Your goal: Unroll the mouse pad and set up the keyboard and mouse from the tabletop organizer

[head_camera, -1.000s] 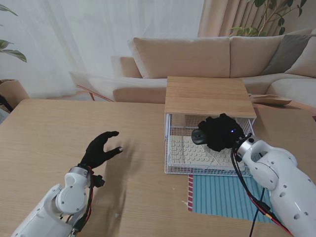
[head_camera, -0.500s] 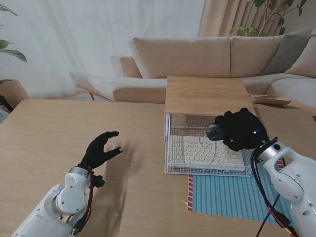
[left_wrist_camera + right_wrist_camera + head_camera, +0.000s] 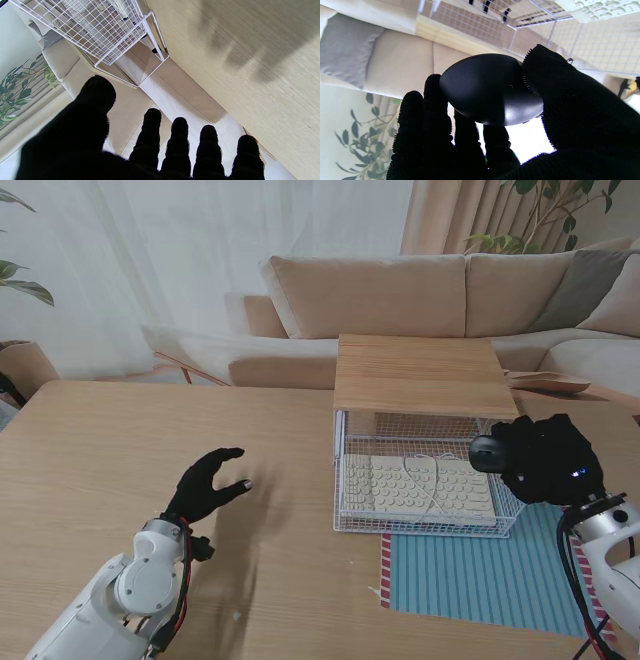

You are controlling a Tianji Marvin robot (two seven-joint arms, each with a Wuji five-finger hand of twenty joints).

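- The mouse (image 3: 487, 453) is now out of the wire organizer (image 3: 420, 525), carried to its right end, where a second ago it sat over the keyboard inside.
- The right hand (image 3: 540, 460) grips it between thumb and fingers (image 3: 437, 105), held above the desk (image 3: 100, 450).
- The keyboard (image 3: 415, 488) remains in the organizer, cable looped on top.
- The striped mouse pad (image 3: 470, 580) lies flat, nearer to me than the organizer.
- The left hand (image 3: 205, 483) hovers unmoved, fingers spread, holding nothing.
- Judgement: extraction done; placing the mouse on the pad comes next.
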